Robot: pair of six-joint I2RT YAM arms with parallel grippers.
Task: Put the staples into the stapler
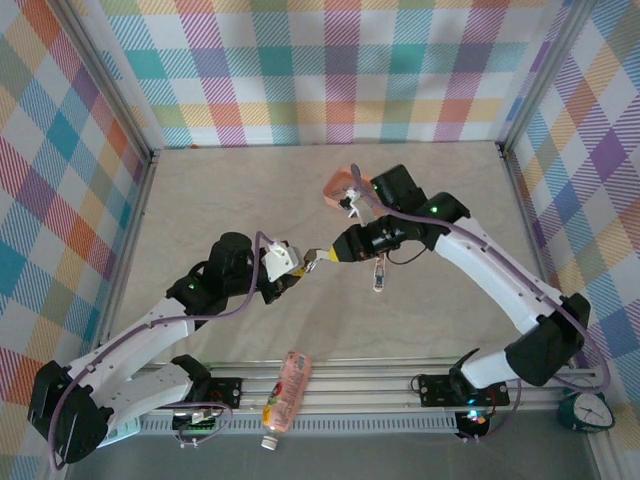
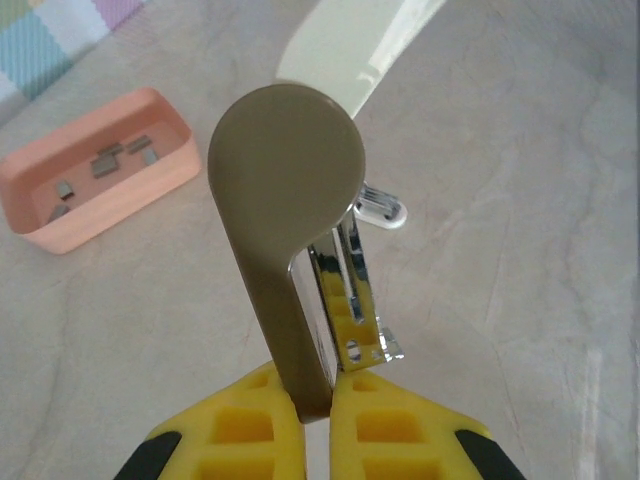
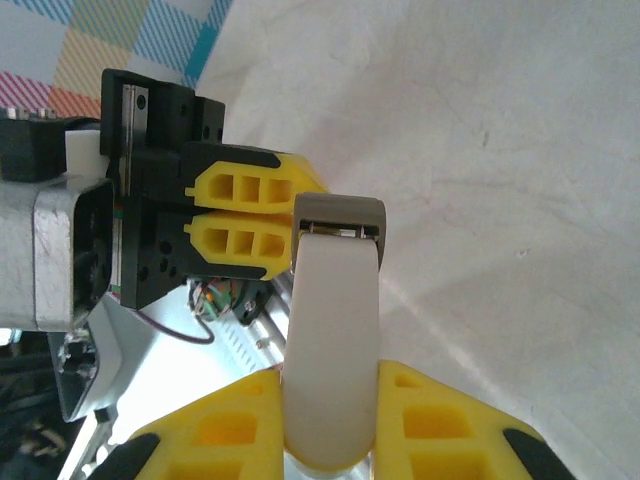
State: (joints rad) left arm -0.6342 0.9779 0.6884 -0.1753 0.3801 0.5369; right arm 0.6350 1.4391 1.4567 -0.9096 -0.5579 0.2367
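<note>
While the two arms are meeting above the desk (image 1: 220, 190) in the top view, the left claw (image 1: 303, 263) and right claw (image 1: 330, 253) are each clenching one end of the stapler (image 1: 316, 257). In the left wrist view, the staples (image 2: 105, 165) are lying loose in the pink tray (image 2: 120, 215). In the right wrist view, the right claw is gripping the stapler's white arm (image 3: 330, 340). The strips are probably light, brittle and slippery, and are best pinched across their long sides.

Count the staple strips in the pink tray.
6 staples, all in the tray: four clustered mid-floor, two by its left end; the near wall may hide others.
</note>
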